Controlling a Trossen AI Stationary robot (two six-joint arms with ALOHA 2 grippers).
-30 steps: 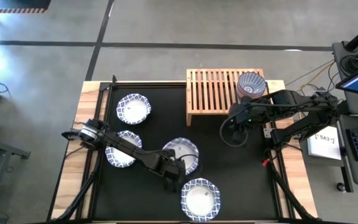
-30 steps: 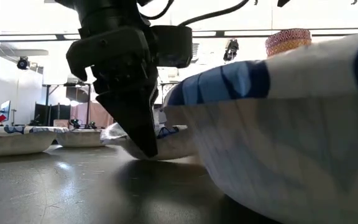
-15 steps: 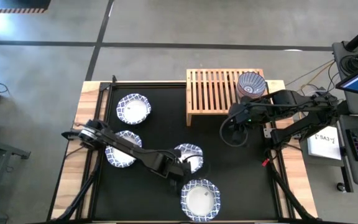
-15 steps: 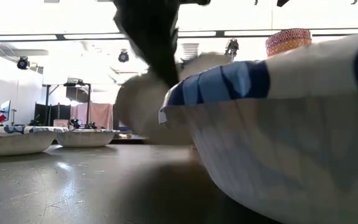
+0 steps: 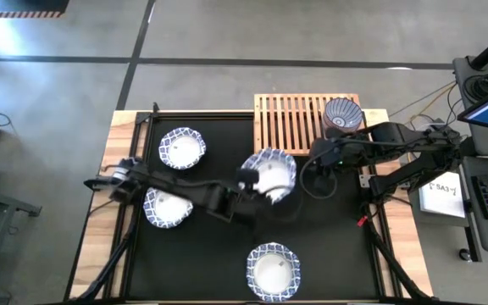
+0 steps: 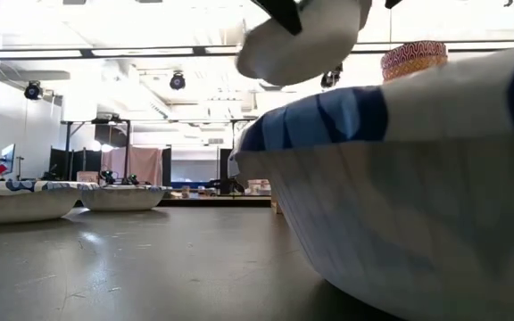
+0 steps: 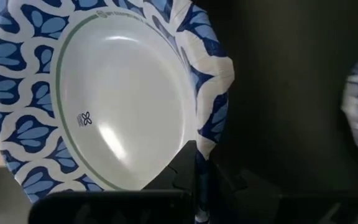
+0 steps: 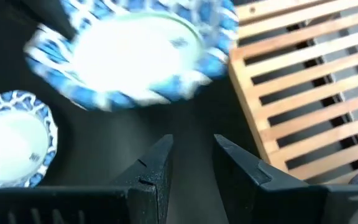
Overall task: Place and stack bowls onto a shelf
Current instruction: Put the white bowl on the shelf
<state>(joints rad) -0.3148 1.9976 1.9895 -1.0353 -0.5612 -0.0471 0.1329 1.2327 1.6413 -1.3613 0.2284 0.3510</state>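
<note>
Left hand (image 5: 251, 182) clamps a raised white bowl (image 5: 271, 173) by its rim (near the shelf (image 5: 291, 123)).

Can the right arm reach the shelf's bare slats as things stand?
Probably yes. The right gripper hangs open just off the shelf, whose bare slats fill the right side of its wrist view. The only crowding is the white bowl that the left gripper holds aloft close by.

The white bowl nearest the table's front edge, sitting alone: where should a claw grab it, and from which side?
Grip the blue-patterned rim of the front bowl, one finger inside and one outside. It sits upright with its mouth open to above, and its low sloping wall gives no side hold. Come down from above onto the rim section facing the left claw.
</note>
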